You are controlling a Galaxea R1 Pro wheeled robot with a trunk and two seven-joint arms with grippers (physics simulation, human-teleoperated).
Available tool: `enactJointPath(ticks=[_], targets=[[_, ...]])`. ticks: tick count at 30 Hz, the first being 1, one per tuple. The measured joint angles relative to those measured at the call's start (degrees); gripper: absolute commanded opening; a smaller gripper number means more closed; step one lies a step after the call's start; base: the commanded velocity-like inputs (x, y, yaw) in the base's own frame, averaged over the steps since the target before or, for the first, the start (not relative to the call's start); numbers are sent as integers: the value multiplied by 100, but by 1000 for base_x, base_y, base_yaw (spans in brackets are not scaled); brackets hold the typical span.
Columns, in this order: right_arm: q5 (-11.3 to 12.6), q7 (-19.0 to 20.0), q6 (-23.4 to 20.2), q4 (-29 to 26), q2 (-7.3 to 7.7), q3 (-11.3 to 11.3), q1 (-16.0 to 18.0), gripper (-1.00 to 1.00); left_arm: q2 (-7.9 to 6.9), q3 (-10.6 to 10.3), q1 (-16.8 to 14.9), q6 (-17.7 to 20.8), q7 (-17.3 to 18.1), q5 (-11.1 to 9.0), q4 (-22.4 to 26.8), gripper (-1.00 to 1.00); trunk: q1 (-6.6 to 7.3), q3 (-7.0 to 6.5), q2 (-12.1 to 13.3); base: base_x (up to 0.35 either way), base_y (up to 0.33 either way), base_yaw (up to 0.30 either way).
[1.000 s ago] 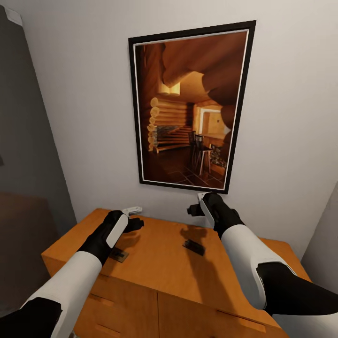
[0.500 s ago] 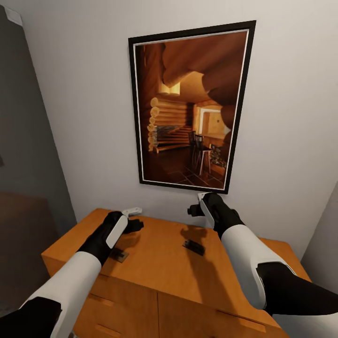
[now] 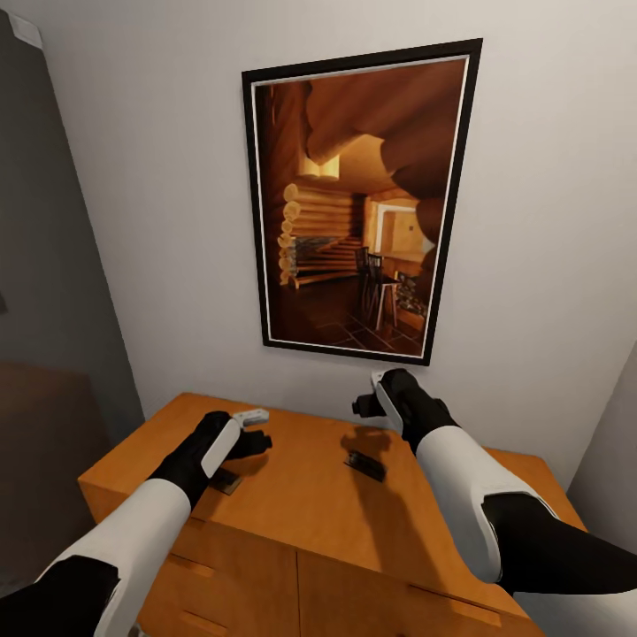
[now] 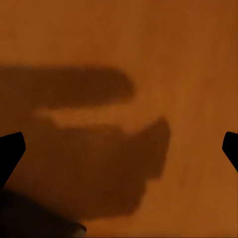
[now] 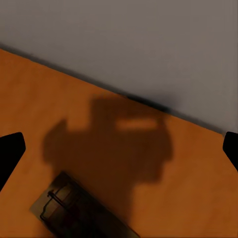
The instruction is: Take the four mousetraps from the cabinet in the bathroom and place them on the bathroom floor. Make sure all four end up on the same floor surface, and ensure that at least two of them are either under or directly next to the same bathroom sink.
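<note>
Left gripper (image 3: 258, 442) hovered low over the cabinet (image 3: 301, 504) top, towards its left end, and its jaws stood wide apart; in the left wrist view the two dark fingertips (image 4: 11, 151) sat at opposite edges with bare orange wood and the gripper's own shadow between them. Nothing was held there. Just under that forearm, near the front-left part of the top, one mousetrap (image 3: 226, 481) lay flat, half hidden by the arm. The small white piece at the left gripper was part of the gripper itself.

Right gripper (image 3: 364, 405) hung higher, up near the back edge of the cabinet and close to the wall, and it too was spread open with empty space between its tips. In the right wrist view its dark fingertips (image 5: 10, 151) framed the wood and the grey wall, with a second mousetrap (image 5: 74, 210) lying flat on the top in the gripper's shadow, black wire showing on its board. From the head camera that same trap (image 3: 365, 464) sat around the middle of the cabinet top, nearer the front than the right gripper and apart from it.

A framed picture (image 3: 358, 199) of a log cabin interior hung on the wall above the cabinet. Drawer fronts with bar handles showed along the cabinet's front face.
</note>
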State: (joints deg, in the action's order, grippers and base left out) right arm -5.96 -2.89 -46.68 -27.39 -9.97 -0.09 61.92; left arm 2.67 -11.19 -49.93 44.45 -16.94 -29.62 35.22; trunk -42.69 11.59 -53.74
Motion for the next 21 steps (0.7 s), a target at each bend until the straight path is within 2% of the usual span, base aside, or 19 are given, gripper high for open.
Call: enactJointPath(ticks=[5,14,21], targets=[[15,19,-34,20,0,1,0,100,0,-1,0,32,16,20,-27,100,0,0,0,0,0,0],[-8,299,-651,23,0,22,0,100,0,-2,0,54,31,25,-47,100,0,0,0,0,0,0],[-7,483,-859,21,25,28,0,100,0,-2,1,59,28,23,-49,100,0,0,0,0,0,0]])
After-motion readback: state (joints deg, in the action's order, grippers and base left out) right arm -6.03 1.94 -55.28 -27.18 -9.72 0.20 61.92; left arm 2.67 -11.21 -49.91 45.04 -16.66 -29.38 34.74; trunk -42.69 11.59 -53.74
